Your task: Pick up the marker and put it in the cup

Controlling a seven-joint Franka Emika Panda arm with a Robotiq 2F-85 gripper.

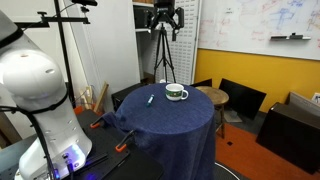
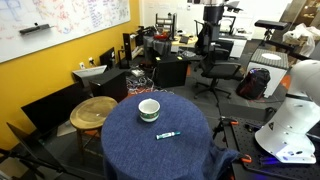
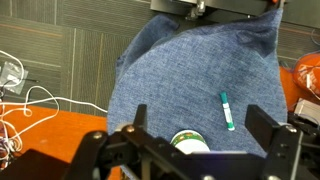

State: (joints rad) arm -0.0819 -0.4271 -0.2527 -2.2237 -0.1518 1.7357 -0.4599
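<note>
The marker is a thin green and white pen lying flat on the blue cloth of the round table. It also shows in both exterior views. The cup, a squat white mug with a green band, stands a short way from it. In the wrist view my gripper body partly hides the cup. My gripper is open and empty, high above the table, with both things far below between its fingers.
The table is draped in blue cloth. A round wooden stool and black monitors stand beside it. A tripod stands behind it. My white arm base is close by. Orange clamps grip the cloth.
</note>
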